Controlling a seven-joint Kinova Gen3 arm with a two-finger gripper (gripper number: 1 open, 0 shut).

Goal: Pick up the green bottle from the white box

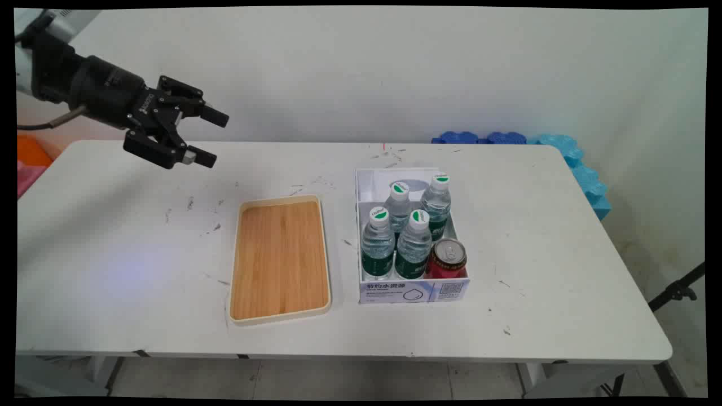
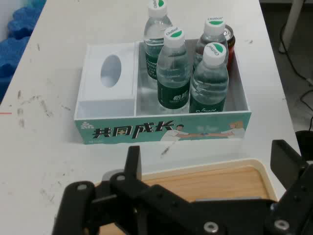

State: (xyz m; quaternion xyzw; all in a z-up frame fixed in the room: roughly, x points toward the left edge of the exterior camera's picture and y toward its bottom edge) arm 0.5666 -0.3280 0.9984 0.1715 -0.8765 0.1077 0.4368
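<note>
A wooden tray (image 1: 280,259) lies below the claw; beyond it, a box (image 1: 414,290) with bottles (image 1: 379,243) and a red can (image 1: 448,259).

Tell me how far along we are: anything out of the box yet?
Nothing looks moved yet. The tray lies bare. All four bottles and the can stand in the box. The claw is open, holds nothing and hangs above the table's far left, apart from everything.
</note>
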